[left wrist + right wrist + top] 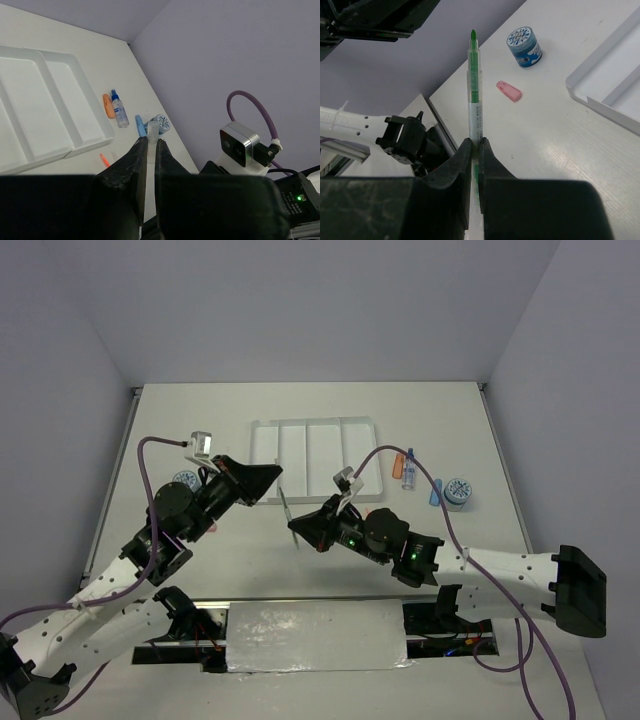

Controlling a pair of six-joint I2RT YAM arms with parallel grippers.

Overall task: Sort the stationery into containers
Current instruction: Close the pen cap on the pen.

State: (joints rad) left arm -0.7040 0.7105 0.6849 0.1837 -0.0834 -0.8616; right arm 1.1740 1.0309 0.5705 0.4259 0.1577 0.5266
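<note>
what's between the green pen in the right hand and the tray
Only the left hand, shut on a small clear piece. It hangs over the near left corner of the tray, beside the tip of the green pen. From the right hand, the other compartments look unblocked.

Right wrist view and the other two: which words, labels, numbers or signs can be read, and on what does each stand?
No text can be read in any view.
green pen: dark print on its barrel, too small to read.
blue-white roll: only a pattern on top, no words.
bottle: too blurred to tell.
</note>
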